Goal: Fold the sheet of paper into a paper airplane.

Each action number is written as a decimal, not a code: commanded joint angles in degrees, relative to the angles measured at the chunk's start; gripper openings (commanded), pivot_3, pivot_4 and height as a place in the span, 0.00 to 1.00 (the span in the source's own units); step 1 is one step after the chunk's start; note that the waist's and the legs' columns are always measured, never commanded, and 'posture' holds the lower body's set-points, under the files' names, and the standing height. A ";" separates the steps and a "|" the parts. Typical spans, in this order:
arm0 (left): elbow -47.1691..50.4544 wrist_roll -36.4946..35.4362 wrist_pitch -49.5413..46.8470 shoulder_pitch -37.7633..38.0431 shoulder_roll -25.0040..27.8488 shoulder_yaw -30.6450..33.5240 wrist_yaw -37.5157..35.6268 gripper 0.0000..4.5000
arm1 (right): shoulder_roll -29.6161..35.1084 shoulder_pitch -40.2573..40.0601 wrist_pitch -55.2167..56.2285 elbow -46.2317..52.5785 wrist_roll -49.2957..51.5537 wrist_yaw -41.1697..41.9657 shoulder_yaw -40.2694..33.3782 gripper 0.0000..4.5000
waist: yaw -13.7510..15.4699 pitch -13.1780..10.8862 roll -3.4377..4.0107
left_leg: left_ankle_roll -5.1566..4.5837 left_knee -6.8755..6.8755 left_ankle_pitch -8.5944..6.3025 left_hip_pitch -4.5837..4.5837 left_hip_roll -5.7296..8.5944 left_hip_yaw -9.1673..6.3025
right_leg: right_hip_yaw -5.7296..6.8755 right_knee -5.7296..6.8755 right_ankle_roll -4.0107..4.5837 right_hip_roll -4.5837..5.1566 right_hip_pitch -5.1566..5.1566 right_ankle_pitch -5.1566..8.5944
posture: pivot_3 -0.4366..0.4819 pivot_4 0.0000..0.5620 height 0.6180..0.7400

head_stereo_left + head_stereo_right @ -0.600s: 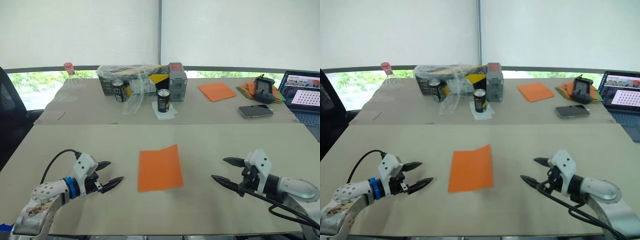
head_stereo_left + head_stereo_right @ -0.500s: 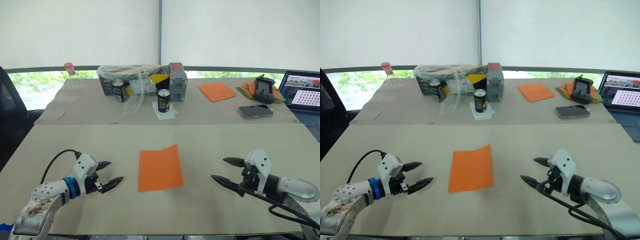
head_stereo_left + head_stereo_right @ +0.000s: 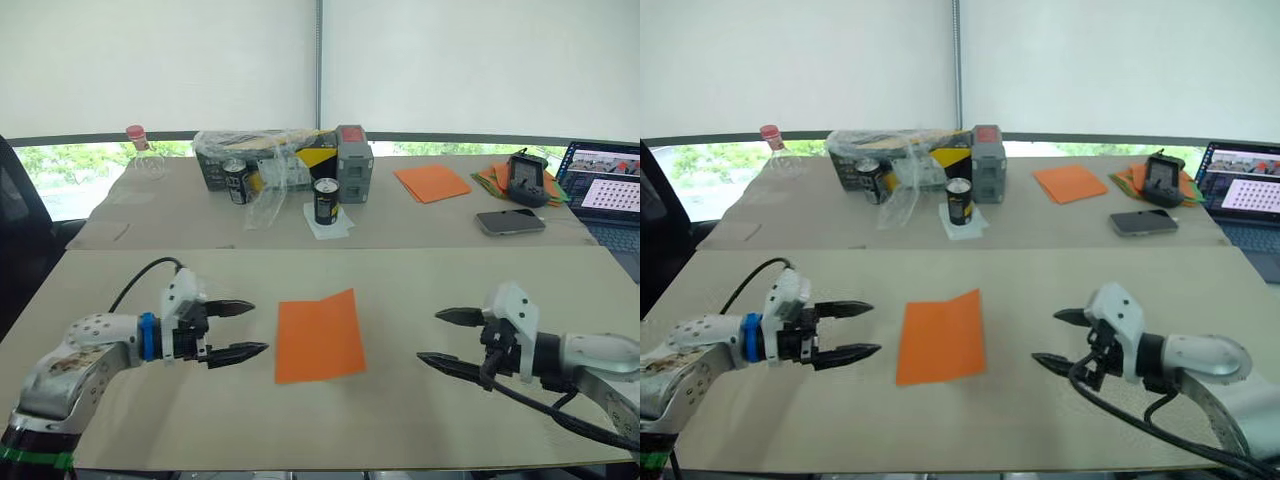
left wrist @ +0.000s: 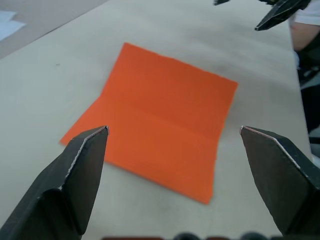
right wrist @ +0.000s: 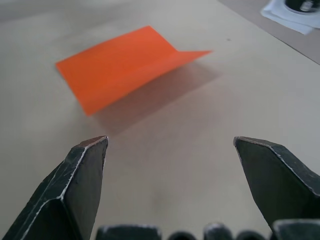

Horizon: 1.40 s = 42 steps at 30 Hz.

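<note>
- The sheet of paper [image 3: 320, 335] lies near the middle of the near table [image 3: 400, 290], between the two grippers and touching neither.
- The sheet carries one lengthwise crease down its centre. The left wrist view shows that fold line plainly, and the right wrist view shows the half nearest the right gripper lifting slightly off the table. It is otherwise a plain rectangle with no corners turned in.
- The left gripper [image 3: 246, 329] sits at about 9 o'clock from the sheet, just beside its edge, fingers spread wide and holding nothing.
- The right gripper [image 3: 443, 337] sits at about 3 o'clock, farther off than the left one, fingers likewise spread wide and empty.
- Judged from this, the task is at an early stage: at most the centre crease is made. The nose corners, the wing folds and the final closing along the centre line are all left, and no paper airplane exists yet.
- The next move probably calls for one gripper to pin the sheet while the other lifts a corner; the raised half may offer an edge to get under.
- On the far table, at about 12 to 2 o'clock from the sheet, stand a can [image 3: 327, 201], a stack of orange sheets [image 3: 432, 183], a phone [image 3: 511, 222] and a laptop [image 3: 606, 189], all well apart from the work.
</note>
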State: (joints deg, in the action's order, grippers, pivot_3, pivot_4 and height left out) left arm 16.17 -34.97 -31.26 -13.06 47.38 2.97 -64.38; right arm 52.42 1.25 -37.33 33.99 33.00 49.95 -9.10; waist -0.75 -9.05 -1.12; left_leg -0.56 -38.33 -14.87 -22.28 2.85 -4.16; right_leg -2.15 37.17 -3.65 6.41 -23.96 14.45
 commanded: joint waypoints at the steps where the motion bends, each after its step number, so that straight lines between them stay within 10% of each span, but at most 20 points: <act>1: -0.94 3.20 1.89 -3.24 -0.85 -3.74 -0.82 0.68 | -0.27 2.20 -3.24 4.03 0.71 -2.89 1.84 1.00 | 0.02 0.00 0.00 | 0.00 0.00 0.00 0.00 0.02 0.00 | -0.01 0.00 0.00 0.02 0.00 0.00 | 0.48 0.27 0.99; 10: -13.18 19.26 9.88 -8.66 -7.20 -16.52 2.44 0.01 | -3.40 8.37 -6.64 0.87 -6.71 -11.67 9.46 1.00 | -0.08 -0.01 -0.02 | -0.01 -0.16 0.00 -0.08 0.10 -0.01 | -0.02 0.03 -0.02 0.03 -0.04 -0.01 | 0.48 0.27 0.99; 24: -17.49 25.19 10.13 -7.67 -10.36 -18.89 4.14 0.00 | -15.56 19.97 0.62 -15.14 -13.03 -7.33 21.39 0.00 | 0.02 0.00 0.00 | -0.09 -0.49 -0.05 -0.08 0.11 -0.02 | -0.01 0.12 -0.06 0.03 0.04 -0.03 | 0.48 0.27 0.99; 42: -14.18 24.13 6.31 -5.28 -9.40 -15.72 5.66 0.00 | -34.13 25.99 6.62 -28.61 -15.71 -4.39 28.69 0.00 | -0.36 0.03 0.00 | -0.08 -0.49 -0.04 0.02 0.08 -0.02 | -0.04 0.53 -0.06 -0.01 -0.13 -0.03 | 0.48 0.27 0.99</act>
State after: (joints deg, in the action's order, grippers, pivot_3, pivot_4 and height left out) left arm 2.62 -11.50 -23.32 -19.64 37.33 -13.09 -59.49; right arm 18.65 26.44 -33.61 6.48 18.10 44.98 19.77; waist -1.11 -9.02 -1.12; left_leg -0.62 -38.82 -14.90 -22.28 2.93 -4.19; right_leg -2.20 37.72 -3.71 6.40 -24.11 14.42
